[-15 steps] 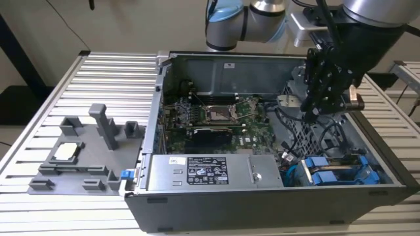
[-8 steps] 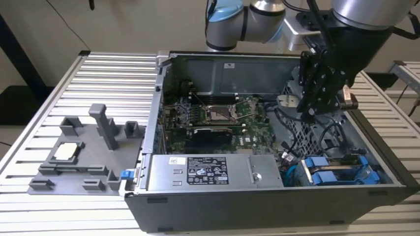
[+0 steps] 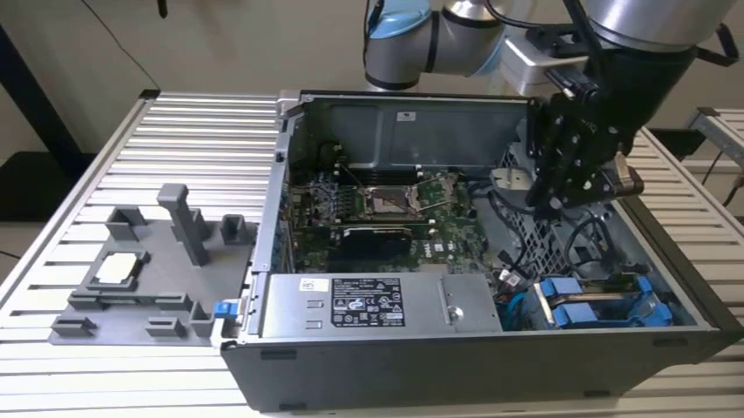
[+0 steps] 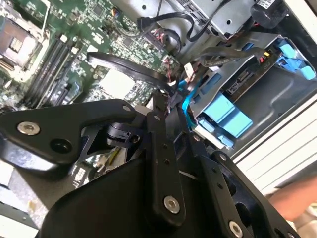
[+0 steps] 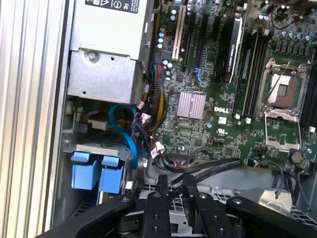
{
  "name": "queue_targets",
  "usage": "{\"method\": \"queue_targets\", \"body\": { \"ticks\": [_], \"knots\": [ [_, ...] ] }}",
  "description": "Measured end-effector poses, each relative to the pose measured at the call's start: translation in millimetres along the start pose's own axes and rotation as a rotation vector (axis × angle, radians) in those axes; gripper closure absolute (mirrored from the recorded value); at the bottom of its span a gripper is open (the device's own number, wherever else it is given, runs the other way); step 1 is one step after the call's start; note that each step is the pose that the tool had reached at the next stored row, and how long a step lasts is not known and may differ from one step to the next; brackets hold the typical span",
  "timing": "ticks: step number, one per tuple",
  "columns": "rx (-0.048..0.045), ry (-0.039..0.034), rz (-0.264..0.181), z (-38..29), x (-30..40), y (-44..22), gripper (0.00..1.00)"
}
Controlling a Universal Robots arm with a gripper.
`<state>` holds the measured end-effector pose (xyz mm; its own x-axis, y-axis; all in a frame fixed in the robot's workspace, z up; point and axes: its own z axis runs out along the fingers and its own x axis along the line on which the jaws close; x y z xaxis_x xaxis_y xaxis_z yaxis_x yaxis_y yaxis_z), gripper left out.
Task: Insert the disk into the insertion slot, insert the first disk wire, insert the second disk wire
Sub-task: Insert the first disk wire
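Observation:
The disk (image 3: 633, 305) lies in its bright blue carrier in the near right corner of the open computer case, inside the insertion slot of the grey drive cage (image 4: 267, 96). Its blue front tabs (image 5: 96, 171) face the case's interior, seen too in the second wrist view (image 4: 225, 114). My gripper (image 3: 544, 207) hangs over the case's right half, behind the cage. In both wrist views its fingers stand close together on the end of a black wire (image 4: 124, 64) that arcs over the motherboard (image 5: 213, 166). A blue wire (image 5: 126, 134) loops beside the cage, close to my gripper (image 4: 166, 96).
The grey power supply box (image 3: 372, 303) fills the case's near wall beside the cage. Loose cable bundles (image 5: 148, 124) crowd the gap between them. A grey fixture plate (image 3: 152, 270) sits on the slatted table at the exterior view's left. A hand (image 4: 292, 201) shows outside the case.

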<state>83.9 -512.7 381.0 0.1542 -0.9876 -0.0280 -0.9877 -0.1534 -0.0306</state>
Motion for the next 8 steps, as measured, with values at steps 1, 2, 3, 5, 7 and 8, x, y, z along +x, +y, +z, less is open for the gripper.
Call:
{"method": "queue_targets", "body": {
  "ticks": [1, 2, 3, 5, 7, 8],
  "knots": [
    [-0.0011, 0.0075, -0.007, 0.0, 0.0, 0.0, 0.73],
    [-0.0021, 0.0147, -0.012, 0.0, 0.0, 0.1, 0.73],
    [-0.0018, 0.0193, -0.015, 0.0, 0.0, 0.1, 0.73],
    [0.0103, 0.0216, -0.017, 0.8, -0.2, 0.1, 0.73],
    [0.0228, 0.0237, -0.02, 1.9, -0.3, 0.1, 0.73],
    [0.0278, 0.0244, -0.021, 2.3, -0.3, 0.1, 0.73]
  ]
}}
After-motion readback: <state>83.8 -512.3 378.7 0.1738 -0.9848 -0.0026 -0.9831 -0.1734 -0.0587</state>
